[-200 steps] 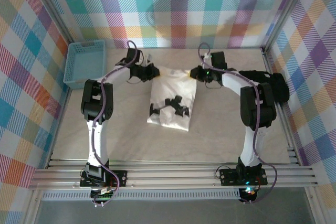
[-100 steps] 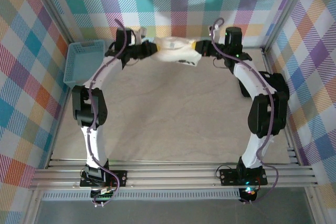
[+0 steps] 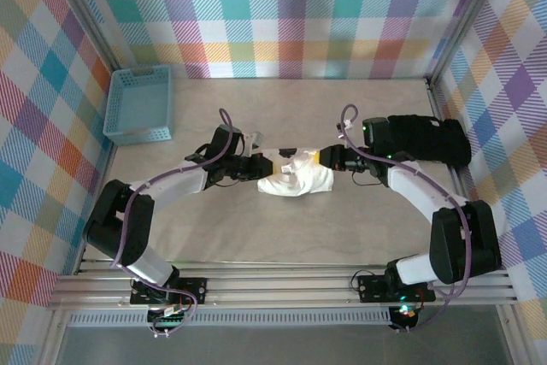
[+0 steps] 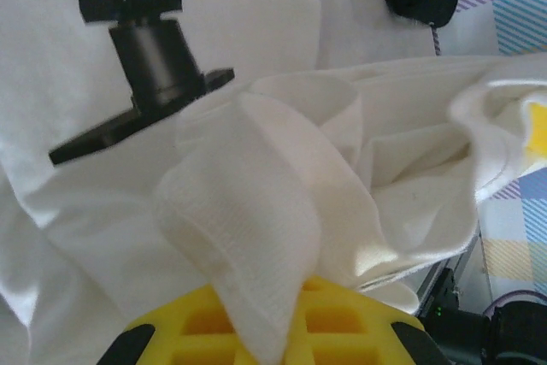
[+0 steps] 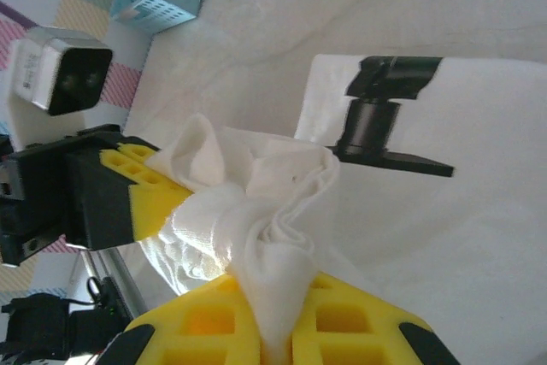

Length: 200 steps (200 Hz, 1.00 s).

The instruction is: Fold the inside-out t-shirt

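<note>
I've swung the inside-out t-shirt (image 3: 297, 180) down from the far wall to the middle of the counter (image 3: 256, 241), where it sags bunched between left pincer (image 3: 255, 166) and right pincer (image 3: 328, 158), both clamped on cloth, so no fold is laid yet.

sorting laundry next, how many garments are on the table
2. The white t-shirt is bunched in the middle, pinched by the left fingers and right fingers. A black garment lies folded at the right edge. Others could be hidden under it.
</note>
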Available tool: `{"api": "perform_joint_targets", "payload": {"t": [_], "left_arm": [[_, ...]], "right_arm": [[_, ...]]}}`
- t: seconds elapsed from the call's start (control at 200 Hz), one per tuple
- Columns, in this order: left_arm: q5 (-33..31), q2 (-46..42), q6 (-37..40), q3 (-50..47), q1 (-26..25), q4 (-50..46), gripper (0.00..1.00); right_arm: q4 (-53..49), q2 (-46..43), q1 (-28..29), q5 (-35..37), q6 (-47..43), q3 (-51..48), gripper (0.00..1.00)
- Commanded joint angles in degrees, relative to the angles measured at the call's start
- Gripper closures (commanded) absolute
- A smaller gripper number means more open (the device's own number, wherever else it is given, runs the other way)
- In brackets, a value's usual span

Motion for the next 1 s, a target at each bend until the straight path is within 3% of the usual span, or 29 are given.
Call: {"api": "perform_joint_targets", "payload": {"t": [0.0, 0.17, 0.49, 0.73, 0.995], "left_arm": [[-5.3, 0.9, -0.22, 0.82, 0.5, 1.62, 1.0], [-6.31, 8.04, 1.61, 5.87, 0.9, 0.76, 1.0], [-5.87, 22.76, 4.67, 18.26, 3.96, -1.7, 0.91], [-9.09, 28.84, 6.87, 23.37, 5.44, -5.27, 0.83], [-15.02, 25.03, 9.41, 24.23, 6.95, -11.12, 0.53]], "right_arm": [[-3.66, 2.51, -0.09, 4.69, -1.67, 2.56, 1.0], [-6.99, 11.76, -0.18, 9.48, -3.36, 9.61, 1.0], [-11.62, 28.51, -0.37, 14.96, -6.38, 21.83, 0.97], [-16.57, 39.76, -0.37, 14.46, -9.46, 32.92, 0.82], [-21.9, 36.3, -2.62, 14.65, -12.54, 37.13, 0.57]]}}
